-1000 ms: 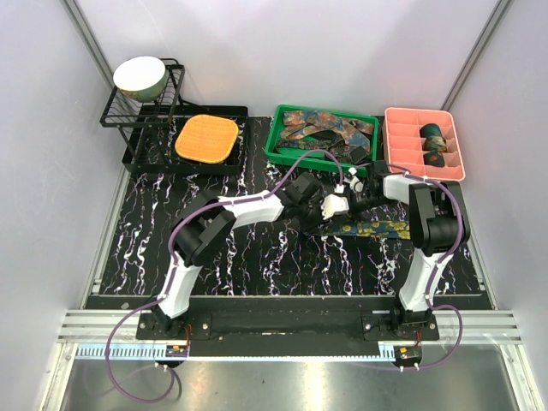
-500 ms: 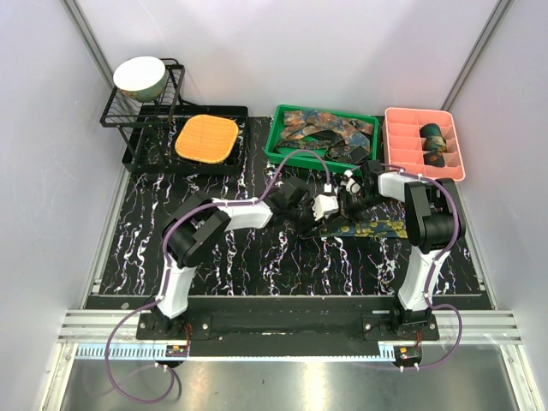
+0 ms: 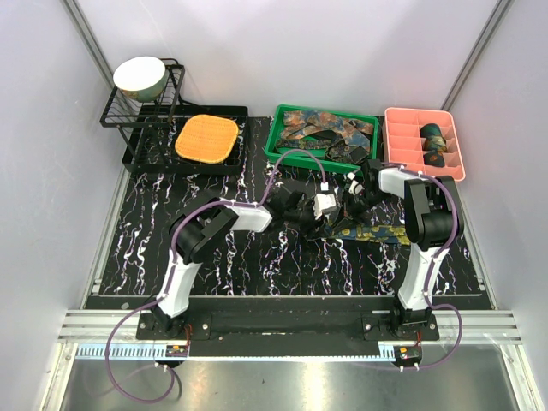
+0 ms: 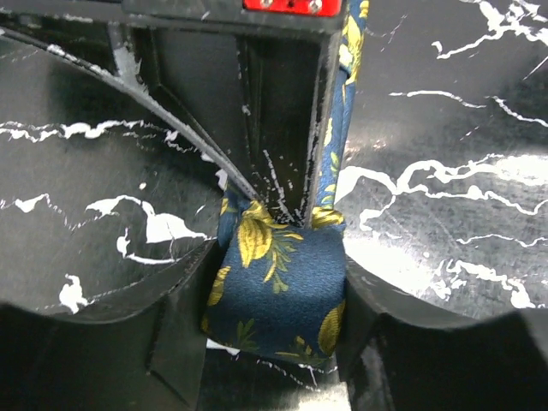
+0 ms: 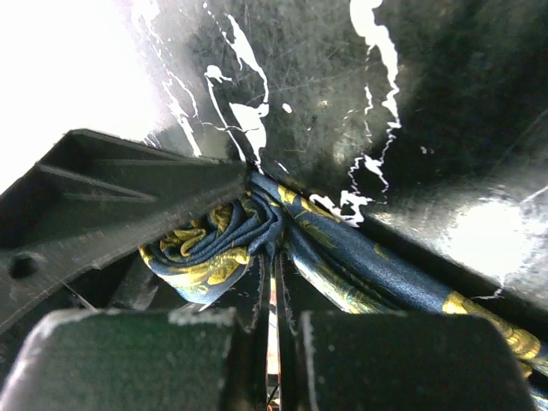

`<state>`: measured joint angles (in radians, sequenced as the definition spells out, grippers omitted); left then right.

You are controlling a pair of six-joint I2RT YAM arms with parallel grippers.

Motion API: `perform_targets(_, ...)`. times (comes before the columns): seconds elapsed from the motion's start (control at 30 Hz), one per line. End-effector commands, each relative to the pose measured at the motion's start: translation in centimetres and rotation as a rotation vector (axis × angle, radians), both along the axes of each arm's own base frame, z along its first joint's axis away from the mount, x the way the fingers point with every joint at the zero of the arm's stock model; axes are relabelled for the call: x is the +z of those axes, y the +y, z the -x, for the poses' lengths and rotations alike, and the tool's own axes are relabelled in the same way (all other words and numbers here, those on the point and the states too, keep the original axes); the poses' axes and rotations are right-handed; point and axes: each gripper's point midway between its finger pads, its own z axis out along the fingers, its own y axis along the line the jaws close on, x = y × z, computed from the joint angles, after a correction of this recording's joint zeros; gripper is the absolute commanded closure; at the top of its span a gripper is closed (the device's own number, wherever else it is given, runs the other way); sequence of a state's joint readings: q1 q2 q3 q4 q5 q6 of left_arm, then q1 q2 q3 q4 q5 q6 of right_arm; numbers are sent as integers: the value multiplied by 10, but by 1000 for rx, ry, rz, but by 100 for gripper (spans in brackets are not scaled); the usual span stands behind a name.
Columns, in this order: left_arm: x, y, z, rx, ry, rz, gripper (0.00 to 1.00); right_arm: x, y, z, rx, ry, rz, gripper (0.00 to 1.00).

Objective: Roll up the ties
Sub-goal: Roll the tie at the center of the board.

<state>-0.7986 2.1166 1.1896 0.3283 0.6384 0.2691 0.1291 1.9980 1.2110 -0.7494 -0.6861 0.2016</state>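
Observation:
A navy tie with gold leaves lies on the black marble table (image 3: 214, 257); its flat strip (image 3: 381, 229) trails right. Its rolled end (image 4: 278, 287) sits between my left gripper's (image 4: 278, 295) fingers, which touch both sides of the coil. The right gripper's fingers (image 4: 282, 128) reach in from the far side. In the right wrist view my right gripper (image 5: 272, 257) is shut, pinching the fabric at the coil's (image 5: 210, 248) centre, and the loose strip (image 5: 385, 282) runs off right. From above, the left gripper (image 3: 323, 211) and right gripper (image 3: 349, 199) meet tip to tip.
A green bin (image 3: 272, 152) holding several loose ties stands behind the grippers. A pink divided tray (image 3: 402, 158) with rolled ties is at the back right. An orange waffle pad (image 3: 205, 139) and a wire rack with a bowl (image 3: 139, 77) stand at the back left.
The left arm has moved left, and the right gripper went with it. The left jaws have widened around the coil.

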Motion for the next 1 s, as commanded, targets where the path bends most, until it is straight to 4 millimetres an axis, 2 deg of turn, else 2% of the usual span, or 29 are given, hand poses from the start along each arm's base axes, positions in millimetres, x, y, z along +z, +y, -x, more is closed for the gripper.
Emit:
perform_targets(0.0, -62, 16, 37, -20, 200, -136, 55, -37, -22, 4, 60, -6, 181, 100)
perform_targets(0.07, -69, 24, 38, -15, 197, -190, 64, -36, -17, 0, 69, -20, 167, 100)
perform_targets(0.13, -68, 32, 40, -23, 186, -230, 73, -38, -12, -2, 77, -19, 147, 100)
perform_targets(0.17, -76, 45, 40, -3, 169, -293, 77, -37, -7, -7, 86, -35, 137, 100)
perform_targets(0.23, -75, 58, 39, 8, 148, -358, 83, -37, 1, -13, 90, -40, 109, 100)
perform_targets(0.27, -81, 72, 37, 37, 141, -438, 85, -33, 7, -21, 101, -67, 93, 100)
perform_targets(0.4, -86, 103, 39, 81, 153, -598, 94, -18, 21, -47, 97, -122, 23, 100)
perform_targets(0.47, -84, 112, 39, 97, 138, -642, 96, -4, 25, -59, 113, -165, -2, 92)
perform_targets(0.53, -81, 115, 36, 115, 139, -664, 98, 10, 27, -58, 129, -175, -35, 83)
perform_targets(0.57, -85, 122, 40, 116, 161, -709, 99, 17, 27, -56, 129, -169, -50, 80)
perform_targets(0.6, -85, 123, 40, 119, 165, -725, 99, 30, 28, -55, 123, -178, -88, 75)
perform_targets(0.63, -82, 119, 35, 128, 162, -724, 99, 36, 25, -55, 108, -180, -109, 70)
perform_targets(0.67, -85, 124, 39, 124, 182, -758, 99, 38, 22, -50, 94, -162, -122, 63)
perform_targets(0.7, -85, 124, 39, 123, 184, -771, 99, 49, 22, -48, 87, -173, -157, 59)
perform_targets(0.77, -82, 124, 41, 120, 195, -789, 99, 54, 18, -40, 73, -168, -193, 50)
perform_targets(0.8, -81, 123, 41, 123, 197, -791, 99, 64, 21, -37, 79, -189, -227, 48)
perform_targets(0.87, -79, 123, 43, 114, 193, -821, 97, 64, 23, -32, 79, -206, -257, 43)
perform_targets(0.93, -79, 126, 47, 110, 202, -851, 96, 72, 29, -29, 62, -205, -309, 42)
perform_targets(0.97, -78, 124, 48, 105, 196, -854, 95, 69, 31, -29, 58, -221, -324, 43)
